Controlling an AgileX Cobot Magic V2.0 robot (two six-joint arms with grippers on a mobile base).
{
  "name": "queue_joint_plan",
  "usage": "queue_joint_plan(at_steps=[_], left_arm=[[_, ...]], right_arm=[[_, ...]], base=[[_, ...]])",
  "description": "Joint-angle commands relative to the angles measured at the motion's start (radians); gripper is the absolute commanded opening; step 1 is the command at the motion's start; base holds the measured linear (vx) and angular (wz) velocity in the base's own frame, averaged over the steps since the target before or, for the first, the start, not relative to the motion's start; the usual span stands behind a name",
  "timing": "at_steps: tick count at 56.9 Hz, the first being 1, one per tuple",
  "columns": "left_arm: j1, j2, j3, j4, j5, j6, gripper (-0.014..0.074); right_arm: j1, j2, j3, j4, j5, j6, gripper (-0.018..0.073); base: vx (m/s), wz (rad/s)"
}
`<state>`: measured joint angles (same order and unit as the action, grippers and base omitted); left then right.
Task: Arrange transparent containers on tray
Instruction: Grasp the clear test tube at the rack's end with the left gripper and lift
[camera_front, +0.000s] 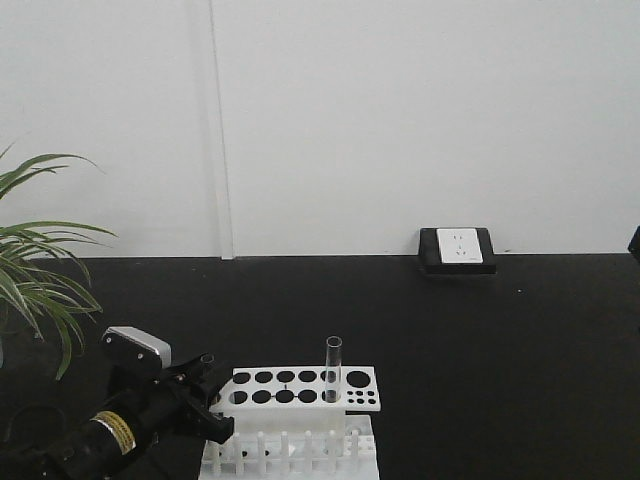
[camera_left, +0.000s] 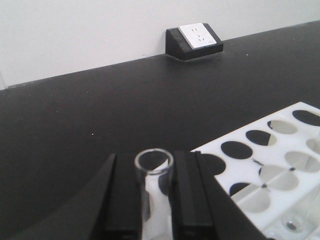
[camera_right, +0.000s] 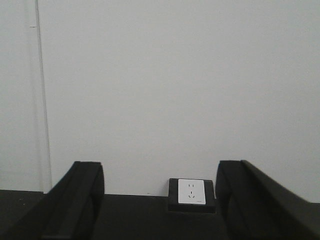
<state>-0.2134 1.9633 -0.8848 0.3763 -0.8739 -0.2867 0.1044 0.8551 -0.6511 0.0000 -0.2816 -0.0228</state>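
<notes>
Far L in the front view, a green plant (camera_front: 40, 265) leans over the black tabletop (camera_front: 500, 340). Next to it, low in the frame, the left arm (camera_front: 120, 425) reaches twd the white rack (camera_front: 300, 388). The left jaws sit just by the rack's L end, pinching a test tube (camera_left: 146, 197). In the L wrist view its open rim stands up betw. the two black fingers (camera_left: 119, 205), which press on it from both sides. Its lower part is out of frame.

A second test tube (camera_front: 333, 368) stands upright in a hole twd the rack's R end; which row can't be told. The other big holes look empty.

Further R, at the wall, a black box w/ a white socket (camera_front: 457, 247) rests on the tabletop.

The right jaws are spread wide, nothing betw. them. Their dark fingers (camera_right: 77, 200) frame the socket box in the R wrist view.
</notes>
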Motion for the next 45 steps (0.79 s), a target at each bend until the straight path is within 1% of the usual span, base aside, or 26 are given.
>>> queue_joint_plan(at_steps=[1,3,4,13,18,22,26,31,35,41,45], left_arm=[[-0.006,-0.045,-0.029,-0.019,-0.084,-0.008,0.0048],[-0.006,-0.046,-0.029,-0.019,-0.084,-0.008,-0.0001],[-0.005,-0.047,-0.029,-0.019,-0.084,-0.008,-0.001],[-0.005,-0.102,-0.029,-0.019,-0.083,-0.009,-0.0008],[-0.005,-0.168,-0.03,-0.019,-0.082,-0.009,-0.0006],[-0.005,-0.228,-0.044,-0.019,-0.059,-0.009,-0.0006],[-0.005,-0.302,-0.079,-0.017,0.015,-0.022,-0.0006],[-0.005,-0.395,-0.147,-0.016,0.174,-0.054,-0.0006],[-0.005,-0.459,-0.202,-0.006,0.293,-0.059,-0.0006],[-0.005,-0.544,-0.259,0.051,0.446,-0.059,-0.0006],[-0.005,-0.599,-0.255,0.094,0.486,-0.062,-0.0006]], right_arm=[[-0.003,-0.006,-0.03,-0.008,-0.089,-0.012,0.0519],[-0.003,-0.006,-0.03,-0.008,-0.089,-0.012,0.0519],[-0.003,-0.006,-0.03,-0.008,-0.089,-0.012,0.0519],[-0.003,-0.006,-0.03,-0.008,-0.088,-0.012,0.0519],[-0.003,-0.006,-0.03,-0.008,-0.088,-0.012,0.0519],[-0.003,-0.006,-0.03,-0.01,-0.089,-0.025,0.0519],[-0.003,-0.002,-0.03,-0.011,-0.089,-0.061,0.0519],[-0.003,0.018,-0.03,-0.011,-0.088,-0.077,0.0519],[-0.003,0.049,-0.03,-0.018,-0.088,-0.079,0.0519],[-0.003,0.118,-0.03,-0.083,-0.088,-0.067,0.0519],[0.002,0.173,-0.031,-0.144,-0.093,0.0,0.0519]], base=[[0.0,0.0],[0.0,0.0],[0.0,0.0],[0.0,0.0],[0.0,0.0],[0.0,0.0],[0.0,0.0],[0.0,0.0],[0.0,0.0],[0.0,0.0],[0.0,0.0]])
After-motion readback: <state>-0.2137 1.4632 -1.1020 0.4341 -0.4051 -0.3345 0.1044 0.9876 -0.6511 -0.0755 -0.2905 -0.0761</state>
